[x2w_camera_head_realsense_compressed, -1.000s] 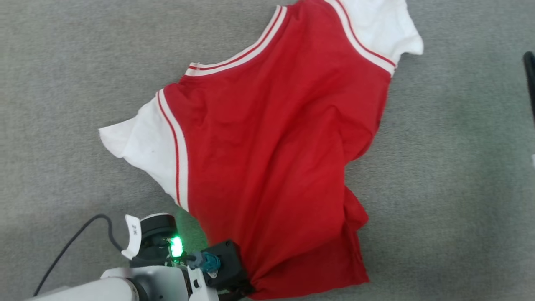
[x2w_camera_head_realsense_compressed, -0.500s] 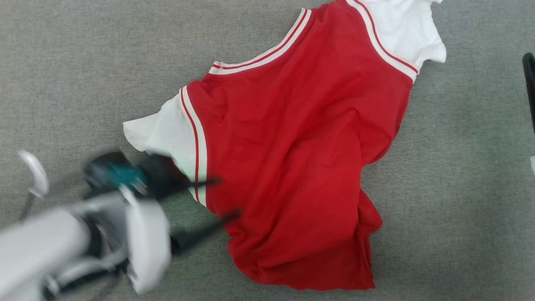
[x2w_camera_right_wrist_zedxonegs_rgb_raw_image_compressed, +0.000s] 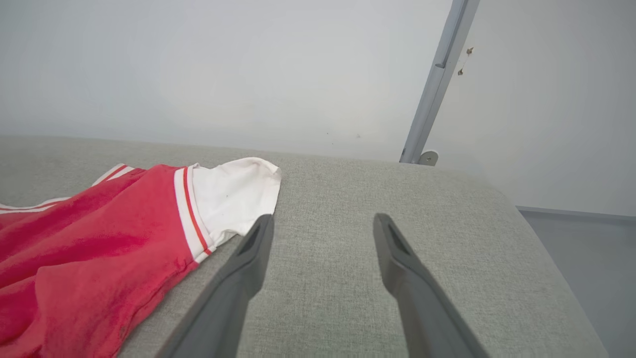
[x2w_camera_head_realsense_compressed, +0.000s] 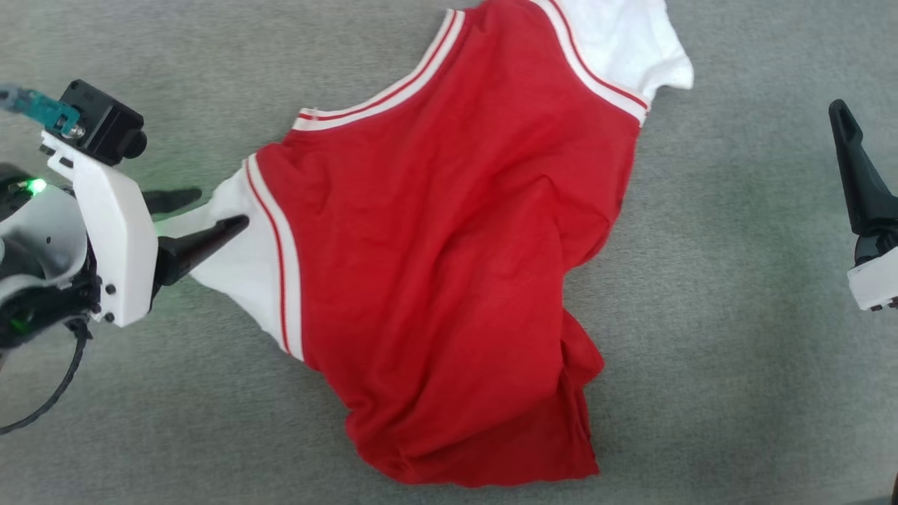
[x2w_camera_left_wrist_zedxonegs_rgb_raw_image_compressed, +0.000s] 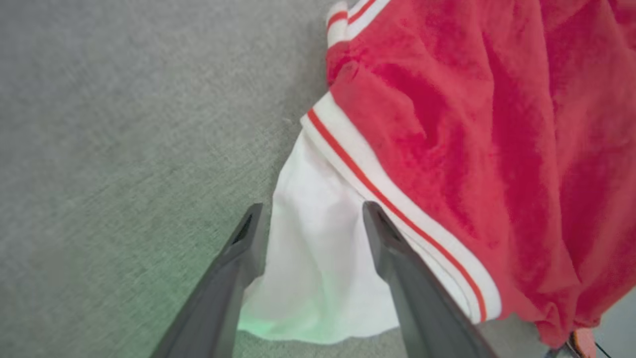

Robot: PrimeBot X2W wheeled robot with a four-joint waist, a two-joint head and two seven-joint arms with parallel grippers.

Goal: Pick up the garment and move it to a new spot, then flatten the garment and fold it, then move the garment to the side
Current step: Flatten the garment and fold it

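the left gripper (x2w_camera_head_realsense_compressed: 219, 207) stands wide open with nothing in it. its two dark fingers point at the near white sleeve (x2w_camera_left_wrist_zedxonegs_rgb_raw_image_compressed: 318, 258): one tip lies over the white cloth, the other just off the sleeve's outer edge. whether the tips touch the fabric i cannot tell. the right gripper (x2w_camera_right_wrist_zedxonegs_rgb_raw_image_compressed: 324, 218) is open and empty too, held well apart from the cloth, out to the right of the far white sleeve (x2w_camera_right_wrist_zedxonegs_rgb_raw_image_compressed: 233, 194).

the garment (x2w_camera_head_realsense_compressed: 435, 245) lies spread but skewed on the grey padded surface (x2w_camera_head_realsense_compressed: 736, 315), plain red side up, striped neckline (x2w_camera_head_realsense_compressed: 379, 95) toward the far side and the hem (x2w_camera_head_realsense_compressed: 491, 463) bunched and partly doubled under at the near right.

it looks thin, light and limp, so it will likely sag and drag, and only the gripped part will follow. the seamed edges seem the best holds: sleeve cuffs, shoulder trim or hem corners, one for each gripper, so the cloth can be pulled taut. a pinch in the middle of the red panel would probably just gather wrinkles.

there is bare surface on every side of the cloth, widest to the left and right. the right wrist view shows the surface's rounded edge (x2w_camera_right_wrist_zedxonegs_rgb_raw_image_compressed: 546, 248) dropping to the floor (x2w_camera_right_wrist_zedxonegs_rgb_raw_image_compressed: 586, 238), with a pale wall (x2w_camera_right_wrist_zedxonegs_rgb_raw_image_compressed: 198, 74) and a metal post (x2w_camera_right_wrist_zedxonegs_rgb_raw_image_compressed: 437, 79) behind, so a pull that way risks sliding the cloth off.
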